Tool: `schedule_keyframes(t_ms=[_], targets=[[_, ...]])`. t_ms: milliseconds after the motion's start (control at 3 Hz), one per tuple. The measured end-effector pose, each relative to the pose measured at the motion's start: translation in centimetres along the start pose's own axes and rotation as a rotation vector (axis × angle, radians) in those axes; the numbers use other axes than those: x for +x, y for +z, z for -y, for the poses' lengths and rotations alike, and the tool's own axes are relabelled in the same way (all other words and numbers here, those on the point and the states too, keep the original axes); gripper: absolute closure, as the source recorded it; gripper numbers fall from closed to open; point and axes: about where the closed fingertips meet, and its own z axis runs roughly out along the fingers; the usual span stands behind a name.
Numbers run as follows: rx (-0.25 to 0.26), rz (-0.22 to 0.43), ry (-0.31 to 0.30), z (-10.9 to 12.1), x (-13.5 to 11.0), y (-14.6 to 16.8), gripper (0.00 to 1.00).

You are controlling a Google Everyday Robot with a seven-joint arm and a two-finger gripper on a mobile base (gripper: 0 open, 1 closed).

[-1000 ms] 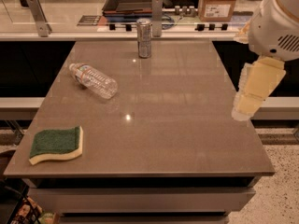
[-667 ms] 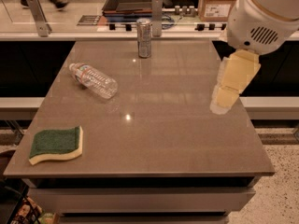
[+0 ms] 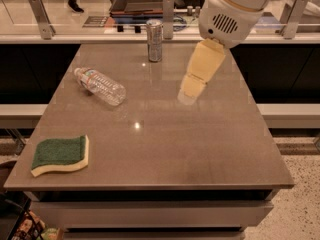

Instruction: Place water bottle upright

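The water bottle (image 3: 100, 86) lies on its side on the left part of the grey table (image 3: 200, 149), its white cap pointing to the far left. It is clear and ribbed, with a white label. My gripper (image 3: 188, 97) hangs over the middle-right of the table, pointing down and left, well to the right of the bottle and apart from it. It holds nothing that I can see.
A silver metal can (image 3: 154, 40) stands upright at the table's far edge. A green and yellow sponge (image 3: 60, 155) lies near the front left corner. A counter with railing posts runs behind the table.
My arm has swung left from the table's right edge toward the middle, nearer the bottle. The bottle, can and sponge have not moved.
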Motion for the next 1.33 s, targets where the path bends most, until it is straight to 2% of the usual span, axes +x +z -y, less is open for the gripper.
schedule_keyframes(t_ms=[667, 1000, 1333], targets=[[-0.004, 0.026, 0.094, -0.8, -6.9, 2.0, 0.00], [0.025, -0.002, 0.156, -0.8, -9.6, 4.2, 0.00], [0.084, -0.062, 0.220, 0.3, -11.2, 6.5, 0.00]])
